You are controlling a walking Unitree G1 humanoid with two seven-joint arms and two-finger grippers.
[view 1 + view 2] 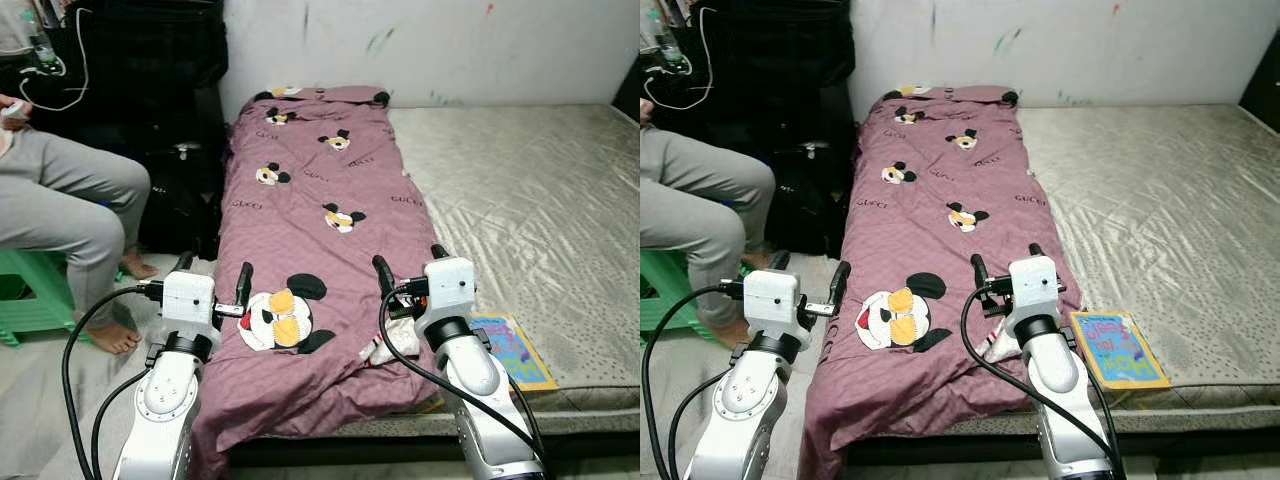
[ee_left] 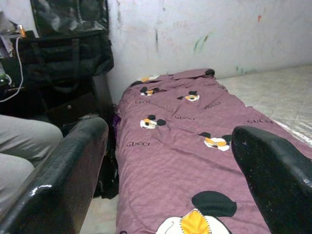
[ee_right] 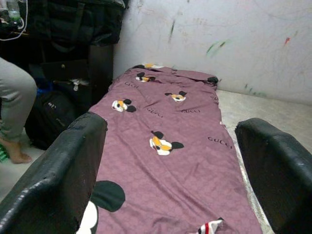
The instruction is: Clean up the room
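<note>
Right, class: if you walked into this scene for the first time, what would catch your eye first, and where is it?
The mauve cartoon-mouse quilt stands out, stretched lengthwise down the left side of the bare beige mattress. Over its near end are the left hand and the right hand, both open. A colourful book lies on the mattress's near edge beside the right arm, and a seated person is on the left.

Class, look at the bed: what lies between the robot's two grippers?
Between the left gripper and right gripper lies the purple blanket, with its large cartoon mouse print, seen in both eye views.
</note>
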